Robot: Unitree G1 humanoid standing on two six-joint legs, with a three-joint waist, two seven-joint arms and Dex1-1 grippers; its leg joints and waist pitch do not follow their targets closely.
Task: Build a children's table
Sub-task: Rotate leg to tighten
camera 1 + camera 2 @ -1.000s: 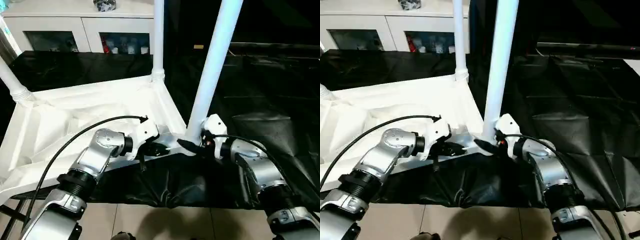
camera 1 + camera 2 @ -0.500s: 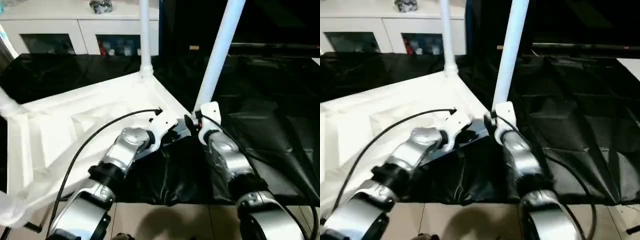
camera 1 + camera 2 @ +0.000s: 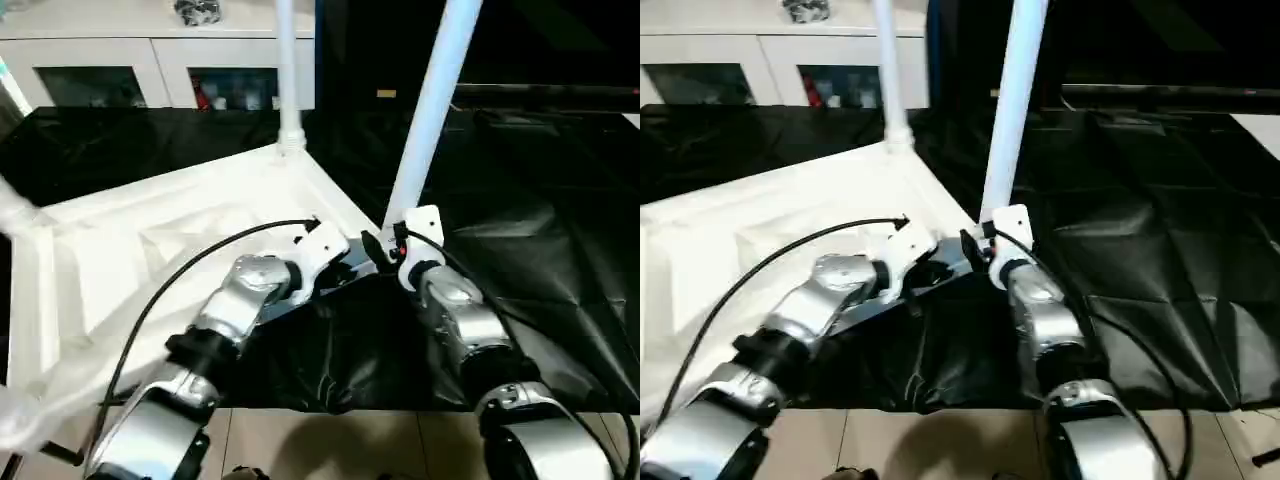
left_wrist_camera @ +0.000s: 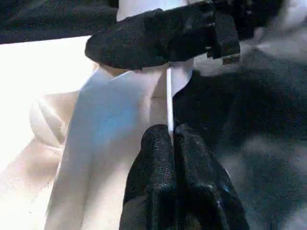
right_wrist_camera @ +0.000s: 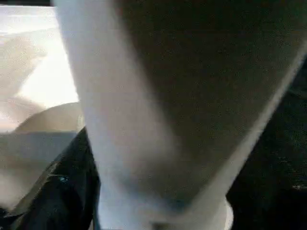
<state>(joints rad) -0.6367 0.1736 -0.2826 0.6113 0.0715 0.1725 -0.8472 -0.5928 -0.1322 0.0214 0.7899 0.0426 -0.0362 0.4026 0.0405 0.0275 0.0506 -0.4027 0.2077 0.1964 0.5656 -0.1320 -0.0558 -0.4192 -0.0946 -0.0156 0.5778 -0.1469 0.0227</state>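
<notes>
The left claw [image 4: 170,143] is pressed together, its two black fingers pinching a thin rim at the near corner of the white plastic ribbed tabletop [image 3: 150,250]. The right claw [image 3: 378,246] sits at the foot of the nearest long white tubular leg [image 3: 425,110]; how far it is spread cannot be told. Both silver forearms reach forward and converge at that corner, at 12 o'clock from the robot. The tabletop lies underside up on the black-covered counter [image 3: 540,220], toward 10 o'clock. Two legs stand clearly upright: the near one and another [image 3: 287,75] at the far corner, 11 o'clock.
</notes>
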